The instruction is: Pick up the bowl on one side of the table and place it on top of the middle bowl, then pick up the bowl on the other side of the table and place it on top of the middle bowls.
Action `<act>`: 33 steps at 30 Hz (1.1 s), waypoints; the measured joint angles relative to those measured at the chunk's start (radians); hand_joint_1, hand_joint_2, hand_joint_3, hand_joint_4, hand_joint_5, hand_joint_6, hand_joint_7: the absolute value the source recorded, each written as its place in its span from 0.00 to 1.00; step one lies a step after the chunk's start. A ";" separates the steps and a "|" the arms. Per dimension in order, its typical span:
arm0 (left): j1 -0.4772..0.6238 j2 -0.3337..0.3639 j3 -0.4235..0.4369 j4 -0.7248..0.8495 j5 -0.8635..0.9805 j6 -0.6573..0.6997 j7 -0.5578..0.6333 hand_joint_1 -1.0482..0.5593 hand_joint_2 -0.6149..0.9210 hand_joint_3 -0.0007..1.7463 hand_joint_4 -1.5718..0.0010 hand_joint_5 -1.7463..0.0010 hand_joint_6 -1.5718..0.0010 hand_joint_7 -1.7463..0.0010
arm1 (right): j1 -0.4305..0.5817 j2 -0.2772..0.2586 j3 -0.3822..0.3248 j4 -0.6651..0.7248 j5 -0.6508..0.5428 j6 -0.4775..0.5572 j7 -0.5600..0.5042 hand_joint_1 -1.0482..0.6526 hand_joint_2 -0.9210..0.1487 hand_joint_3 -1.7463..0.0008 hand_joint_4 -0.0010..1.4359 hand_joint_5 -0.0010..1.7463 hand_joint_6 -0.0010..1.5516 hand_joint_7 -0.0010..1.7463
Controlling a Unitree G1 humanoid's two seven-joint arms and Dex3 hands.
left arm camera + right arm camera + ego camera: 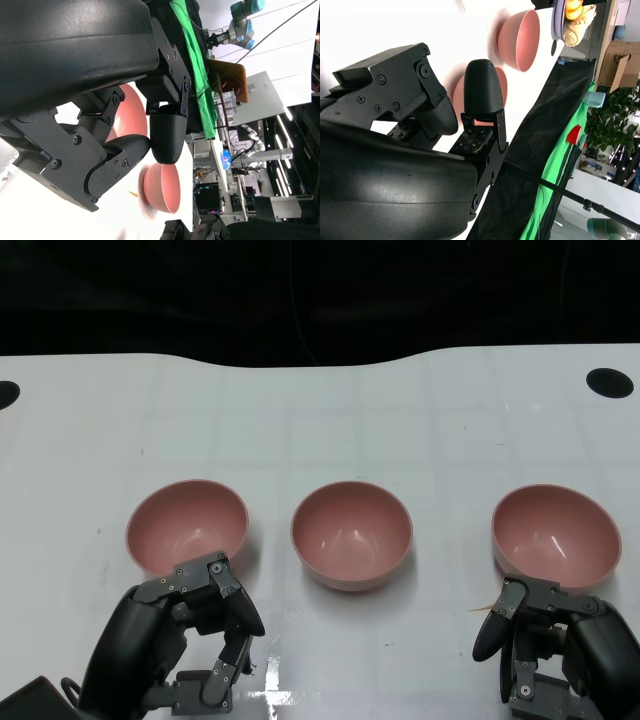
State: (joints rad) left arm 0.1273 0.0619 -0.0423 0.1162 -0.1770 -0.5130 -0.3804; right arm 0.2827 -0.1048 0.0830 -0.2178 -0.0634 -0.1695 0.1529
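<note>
A: Bowl positions?
B: Three pink bowls, upright, set in one row across the white tabletop (pixel 320 420) and well apart from one another. Middle bowl (pixel 351 534) at the centre of the row. Left bowl (pixel 187 525) on the robot's left side, right bowl (pixel 556 537) on its right side. None stacked; each resting directly on the tabletop.

A: Left hand?
B: Left hand (pixel 190 640) located on the near side of the left bowl, knuckles just beside its near rim as seen in the head view. Contact with the bowl not determinable. Fingers (pixel 222 605) bent at the knuckles with the tips together, nothing held between them. Confirmed in the left wrist view: fingertips closed against each other, pink bowl surface visible beyond.

A: Right hand?
B: Right hand (pixel 555 645) located on the near side of the right bowl, close to its near rim. Fingers (pixel 497 625) apart, nothing held.

A: Surroundings?
B: Black backdrop (pixel 320 290) behind the far edge of the tabletop. Two dark round openings near the far corners, one at right (pixel 610 382).
</note>
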 measured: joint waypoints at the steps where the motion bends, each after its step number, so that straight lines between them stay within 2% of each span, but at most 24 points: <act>1: 0.000 0.000 0.000 0.000 0.000 0.000 0.000 0.52 0.68 0.71 0.47 0.02 0.52 0.15 | 0.000 0.000 0.000 0.000 0.000 0.000 0.000 0.60 0.56 0.12 0.63 1.00 0.54 0.82; 16: 0.000 0.000 0.000 0.000 0.001 0.000 0.000 0.51 0.66 0.73 0.47 0.02 0.51 0.15 | 0.000 0.000 0.000 0.000 0.000 0.000 0.001 0.59 0.55 0.12 0.64 1.00 0.54 0.82; 23: 0.000 0.000 0.000 0.000 0.000 0.000 0.000 0.51 0.67 0.72 0.46 0.03 0.51 0.16 | 0.000 -0.001 0.000 0.006 0.001 -0.010 0.004 0.60 0.55 0.14 0.62 0.99 0.54 0.79; 28: 0.000 0.000 0.000 0.000 0.000 0.000 0.000 0.52 0.67 0.73 0.46 0.03 0.51 0.16 | -0.003 -0.003 -0.003 0.010 0.008 -0.021 0.009 0.59 0.44 0.31 0.50 0.82 0.47 0.64; 30: 0.000 0.000 0.000 0.000 0.000 0.000 -0.001 0.52 0.67 0.73 0.47 0.03 0.51 0.16 | -0.004 -0.003 -0.005 0.013 0.022 -0.035 0.013 0.59 0.42 0.36 0.46 0.79 0.44 0.61; 33: 0.000 0.000 0.000 0.000 0.000 0.000 -0.002 0.52 0.67 0.73 0.47 0.03 0.52 0.15 | -0.009 -0.007 -0.007 0.020 0.015 -0.060 0.013 0.55 0.35 0.48 0.39 0.73 0.39 0.53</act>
State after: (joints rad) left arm 0.1270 0.0618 -0.0423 0.1164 -0.1771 -0.5134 -0.3821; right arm 0.2736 -0.1120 0.0760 -0.1976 -0.0484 -0.2293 0.1661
